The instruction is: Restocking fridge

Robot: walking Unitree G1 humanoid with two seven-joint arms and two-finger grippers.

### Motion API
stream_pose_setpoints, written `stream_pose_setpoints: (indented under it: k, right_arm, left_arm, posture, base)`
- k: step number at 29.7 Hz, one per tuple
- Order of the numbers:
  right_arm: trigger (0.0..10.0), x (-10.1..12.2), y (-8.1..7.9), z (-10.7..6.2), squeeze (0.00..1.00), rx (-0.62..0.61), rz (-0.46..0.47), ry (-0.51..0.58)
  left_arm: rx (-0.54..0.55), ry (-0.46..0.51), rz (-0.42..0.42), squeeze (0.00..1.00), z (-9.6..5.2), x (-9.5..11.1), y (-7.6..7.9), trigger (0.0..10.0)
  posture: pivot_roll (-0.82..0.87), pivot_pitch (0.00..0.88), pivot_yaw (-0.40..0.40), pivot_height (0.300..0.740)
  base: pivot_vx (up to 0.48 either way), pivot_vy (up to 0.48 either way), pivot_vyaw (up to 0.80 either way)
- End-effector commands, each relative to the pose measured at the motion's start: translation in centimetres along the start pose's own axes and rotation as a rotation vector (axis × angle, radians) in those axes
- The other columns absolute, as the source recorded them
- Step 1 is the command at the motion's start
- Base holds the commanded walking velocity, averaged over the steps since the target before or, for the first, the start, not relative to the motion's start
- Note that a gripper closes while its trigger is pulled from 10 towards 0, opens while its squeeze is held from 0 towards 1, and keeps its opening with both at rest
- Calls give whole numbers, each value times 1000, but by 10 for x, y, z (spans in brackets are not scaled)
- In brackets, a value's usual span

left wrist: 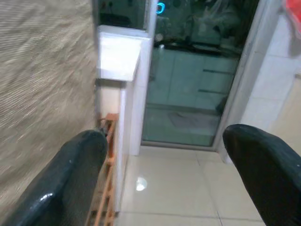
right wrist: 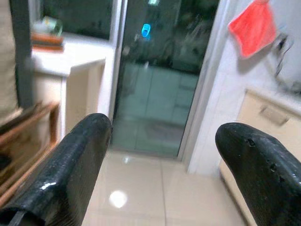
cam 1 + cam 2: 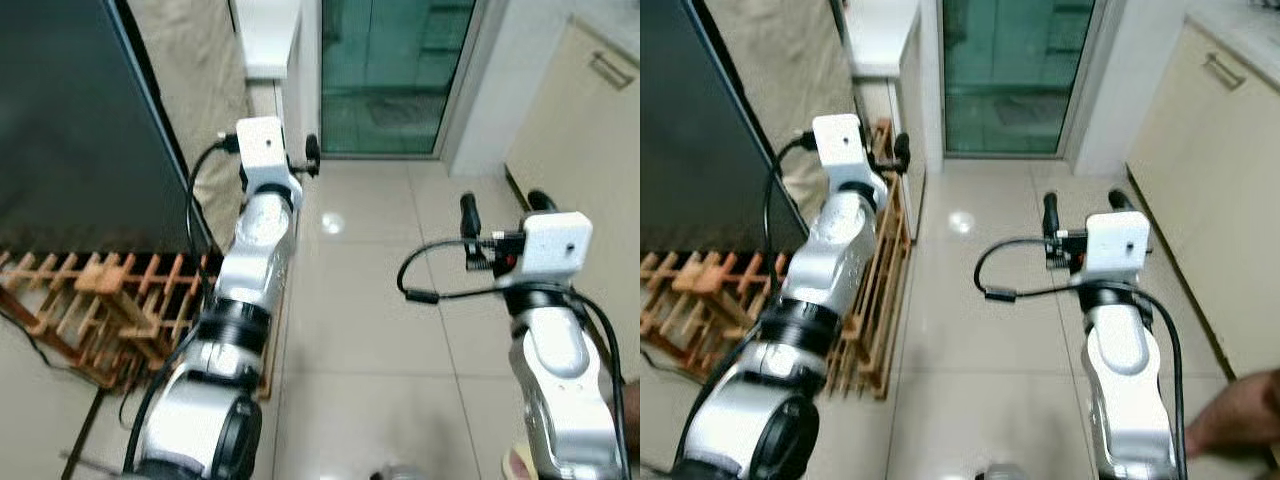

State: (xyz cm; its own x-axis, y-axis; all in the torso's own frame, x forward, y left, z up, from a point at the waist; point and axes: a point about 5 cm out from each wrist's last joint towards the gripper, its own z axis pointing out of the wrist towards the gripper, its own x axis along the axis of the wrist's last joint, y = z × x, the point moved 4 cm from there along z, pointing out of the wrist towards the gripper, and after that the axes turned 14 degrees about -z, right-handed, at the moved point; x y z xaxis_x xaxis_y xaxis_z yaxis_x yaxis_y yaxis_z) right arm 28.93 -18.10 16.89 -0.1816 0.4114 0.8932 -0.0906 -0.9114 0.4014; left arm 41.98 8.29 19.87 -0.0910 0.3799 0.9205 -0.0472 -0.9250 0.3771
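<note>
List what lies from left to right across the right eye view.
Dark panel → wooden rack → left gripper → glass door → right gripper → cream cabinet.

I stood on the tiled floor (image 3: 380, 300) facing the glass door (image 3: 395, 75) straight ahead. The fridge (image 3: 70, 120) was at my left, with a wooden rack (image 3: 100, 300) on the floor in front of it and running along its side. Behind the rack a white counter (image 3: 880, 35) stood left of the door. A cabinet (image 3: 1220, 180) was along my right, right of the door. A cloth (image 2: 254, 26) hung on the wall above that cabinet. My left gripper (image 1: 164, 179) was raised beside the rack, my right gripper (image 2: 164, 179) was over open floor, both pointed at the door. A person's leg (image 3: 1240, 415) was low at my right, near the cabinet.
</note>
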Motion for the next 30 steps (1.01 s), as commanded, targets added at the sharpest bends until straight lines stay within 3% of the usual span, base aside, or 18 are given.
stream_pose_setpoints:
  k: [1, 8, 9, 10, 13, 16, 21, 22, 30]
  right_arm:
    - [10000, 4, 0, -3, 0, 7, -3, 9]
    - [10000, 1, 7, -7, 0, -10, 3, -11]
    - [10000, -2, 13, -3, 0, -40, 31, -28]
    - [10000, -4, 14, -1, 0, -46, 40, -32]
    - [10000, -4, 13, 4, 0, -42, 44, -29]
    - [10000, 1, 7, 16, 0, -16, 50, 3]
    - [10000, 0, 6, 25, 0, -16, 64, 7]
    - [10000, -1, 5, 29, 0, -23, 86, 4]
    - [10000, 0, -7, 37, 0, -2, 88, 20]
  left_arm:
    - [43, 10, 20, 0, 1, 1, -12, 10000]
    - [10, 16, 26, 0, -13, 1, -40, 10000]
    - [1, 22, 16, 0, -25, 5, -54, 10000]
    - [-2, 29, 17, 0, -30, 8, -58, 10000]
    - [-15, 49, 39, 0, -33, 13, -59, 10000]
    - [-89, 149, 49, 0, -42, 35, -44, 10000]
    - [-42, 166, 31, 0, -50, 38, -48, 10000]
    - [6, 137, 28, 0, -50, 30, -57, 10000]
    - [54, 71, 39, 0, -24, 12, -60, 10000]
  posture:
    - [-231, 32, 21, 740]
    - [-242, 29, 30, 740]
    - [-224, 16, 30, 740]
    - [-215, 11, 29, 740]
    - [-188, 0, 20, 740]
    - [-158, 0, 5, 740]
    - [-134, 0, -6, 740]
    - [-121, 0, -13, 740]
    - [-106, 0, -10, 740]
  base:
    - [0, 0, 0]
    - [0, 0, 0]
    - [0, 0, 0]
    - [0, 0, 0]
    - [0, 0, 0]
    - [0, 0, 0]
    - [0, 0, 0]
    - [0, 0, 0]
    - [0, 0, 0]
